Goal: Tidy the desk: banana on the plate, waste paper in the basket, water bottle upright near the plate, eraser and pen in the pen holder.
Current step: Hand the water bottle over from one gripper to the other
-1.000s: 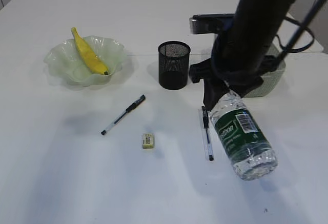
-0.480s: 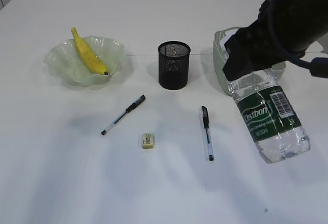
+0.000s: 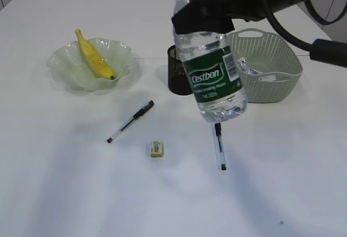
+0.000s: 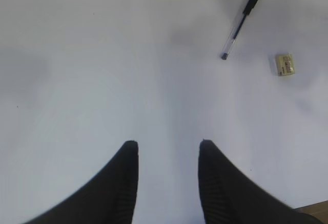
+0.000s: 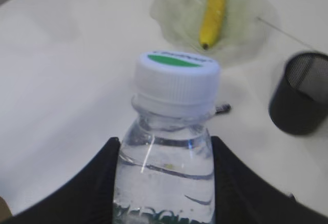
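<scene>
The right tool (image 5: 164, 183) pinches the bottle (image 3: 211, 69) just below its cap, nearly upright and clear of the tabletop (image 3: 65, 193). Under its base lies a pen (image 3: 218, 147); beyond it sit the holder (image 5: 300, 101) and the banana (image 5: 212, 11) in the plate (image 5: 169, 3). The left tool (image 4: 168, 183) hangs spread and empty, with another pen (image 4: 243, 21) and the eraser (image 4: 285, 64) well ahead of it.

White bench (image 3: 65, 193) and the items resting on it: ruffled pale green plate (image 3: 65, 66) at left rear; black mesh pen holder (image 3: 174, 77) at centre; sage-green basket (image 3: 274, 88) at right. In front lie two pens, one diagonal (image 3: 130, 121), one nearly lengthwise (image 3: 219, 147), with a small eraser (image 3: 156, 148) between them.
</scene>
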Motion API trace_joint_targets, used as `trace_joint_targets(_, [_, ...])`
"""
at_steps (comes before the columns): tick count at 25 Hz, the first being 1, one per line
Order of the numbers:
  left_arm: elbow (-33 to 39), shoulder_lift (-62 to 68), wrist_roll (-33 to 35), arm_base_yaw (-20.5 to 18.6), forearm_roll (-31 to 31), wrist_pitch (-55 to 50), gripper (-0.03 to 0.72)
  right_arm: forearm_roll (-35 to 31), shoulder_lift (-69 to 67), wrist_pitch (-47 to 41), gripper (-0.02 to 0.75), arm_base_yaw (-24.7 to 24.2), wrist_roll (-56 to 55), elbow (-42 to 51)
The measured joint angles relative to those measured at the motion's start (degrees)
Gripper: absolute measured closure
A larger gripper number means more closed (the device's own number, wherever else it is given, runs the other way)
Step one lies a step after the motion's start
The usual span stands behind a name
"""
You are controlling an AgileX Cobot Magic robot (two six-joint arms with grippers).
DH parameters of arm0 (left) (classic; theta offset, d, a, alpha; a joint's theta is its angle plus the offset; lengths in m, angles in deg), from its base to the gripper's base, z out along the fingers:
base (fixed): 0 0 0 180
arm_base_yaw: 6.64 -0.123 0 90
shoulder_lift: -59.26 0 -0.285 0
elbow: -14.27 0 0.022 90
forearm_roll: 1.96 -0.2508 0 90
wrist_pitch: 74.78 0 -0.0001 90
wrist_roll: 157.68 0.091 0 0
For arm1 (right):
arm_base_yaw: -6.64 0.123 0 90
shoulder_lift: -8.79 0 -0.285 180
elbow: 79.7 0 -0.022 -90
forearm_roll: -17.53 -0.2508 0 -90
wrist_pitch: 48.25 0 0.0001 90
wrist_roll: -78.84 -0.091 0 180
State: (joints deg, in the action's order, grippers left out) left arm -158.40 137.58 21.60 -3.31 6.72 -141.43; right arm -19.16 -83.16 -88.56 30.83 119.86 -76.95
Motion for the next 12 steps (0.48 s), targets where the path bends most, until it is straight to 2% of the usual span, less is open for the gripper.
trace_joint_targets(5, [0.0,0.0,0.0,0.0,0.0,0.5,0.413,-24.7,0.0,-1.8,0.393,0.0,27.3,0.1])
trace_joint_targets(7, [0.0,0.0,0.0,0.0,0.0,0.7,0.413,-33.6,0.0,-2.0,0.393,0.0,34.8,0.1])
trace_joint_targets(10, [0.0,0.0,0.0,0.0,0.1,1.3,0.413,-41.5,0.0,-1.9,0.393,0.0,39.8,0.1])
trace_joint_targets(12, [0.0,0.0,0.0,0.0,0.2,1.7,0.413,-43.9,0.0,-1.5,0.393,0.0,40.7,0.1])
